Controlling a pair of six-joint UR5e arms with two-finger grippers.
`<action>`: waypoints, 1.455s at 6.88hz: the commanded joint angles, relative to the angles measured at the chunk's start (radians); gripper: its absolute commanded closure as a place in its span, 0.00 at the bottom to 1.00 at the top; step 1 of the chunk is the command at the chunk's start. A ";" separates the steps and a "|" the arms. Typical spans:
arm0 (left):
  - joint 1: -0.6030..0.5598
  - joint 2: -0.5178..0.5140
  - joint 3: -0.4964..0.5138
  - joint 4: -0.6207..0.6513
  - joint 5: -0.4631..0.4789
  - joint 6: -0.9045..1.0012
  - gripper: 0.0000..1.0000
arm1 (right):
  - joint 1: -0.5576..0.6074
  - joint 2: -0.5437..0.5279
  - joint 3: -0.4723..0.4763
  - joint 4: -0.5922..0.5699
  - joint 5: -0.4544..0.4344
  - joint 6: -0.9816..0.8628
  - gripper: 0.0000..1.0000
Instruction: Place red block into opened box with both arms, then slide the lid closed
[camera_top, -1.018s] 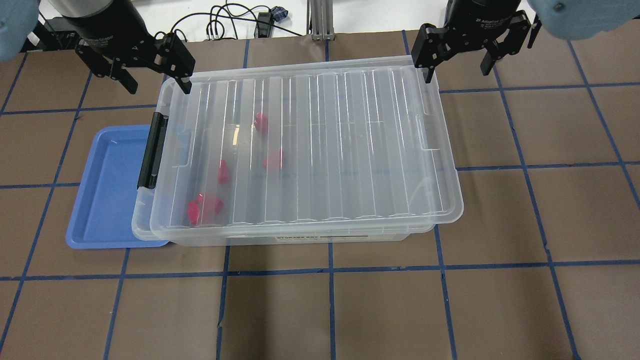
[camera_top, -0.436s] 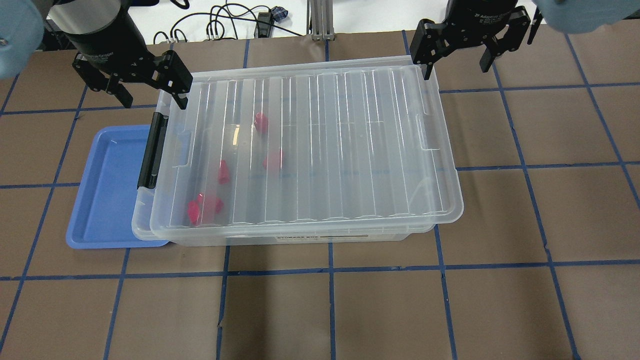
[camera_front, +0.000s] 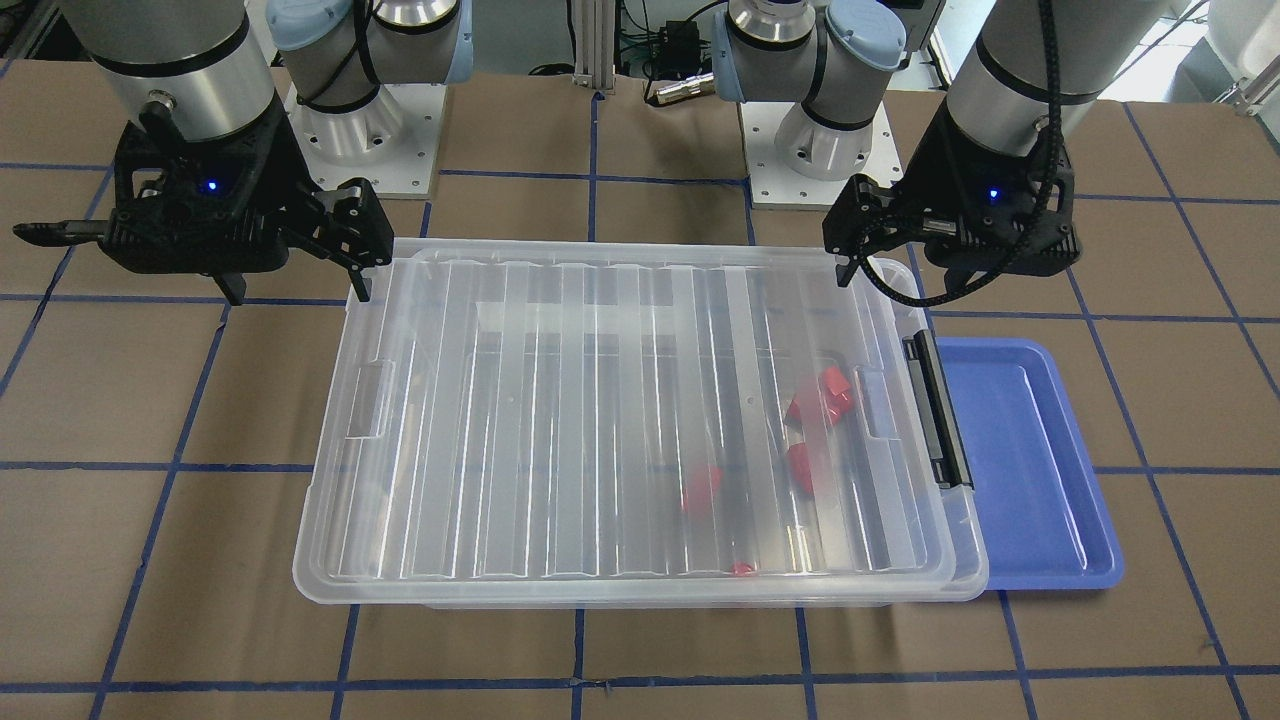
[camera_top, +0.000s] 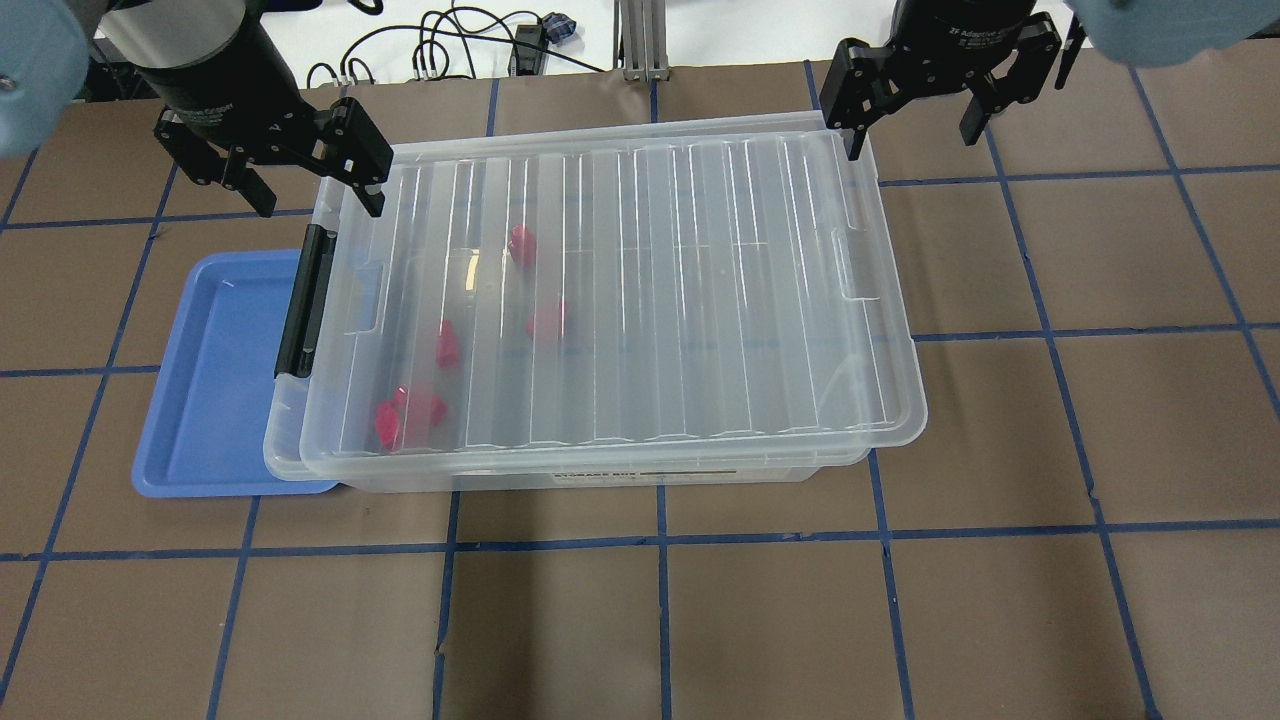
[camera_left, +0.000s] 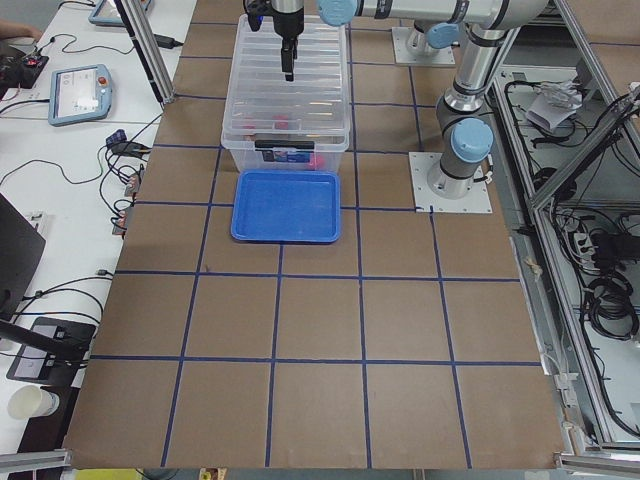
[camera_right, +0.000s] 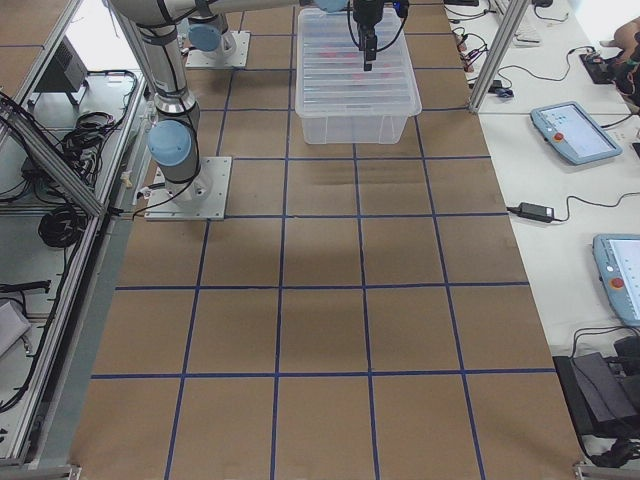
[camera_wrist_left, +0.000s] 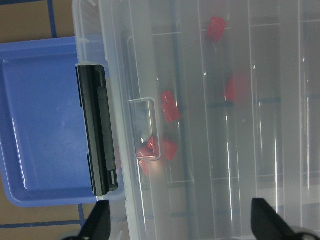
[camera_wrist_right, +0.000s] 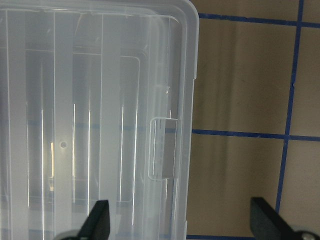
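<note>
Robotics lab, teach pendants, cable bundles, aluminium framing, grid-taped table

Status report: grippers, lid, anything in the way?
Both open: left gripper, right gripper at robot-side corners of clear ridged plastic lid. Lid offset rightward on clear plastic box. Inside: small red blocks. Nothing obstructing.

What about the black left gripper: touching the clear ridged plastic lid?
No. Overhead, the black left gripper overlaps the clear ridged lid at its corner, but it is well above the lid.
</note>
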 joint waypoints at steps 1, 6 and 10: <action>-0.001 -0.004 0.000 0.000 0.004 0.001 0.00 | 0.000 0.000 0.000 0.000 0.001 0.000 0.00; -0.001 0.006 0.003 -0.002 0.013 0.002 0.00 | 0.000 0.001 0.001 0.003 0.000 0.000 0.00; -0.001 0.009 0.003 0.000 0.038 0.012 0.00 | 0.000 0.001 0.001 0.003 0.001 0.000 0.00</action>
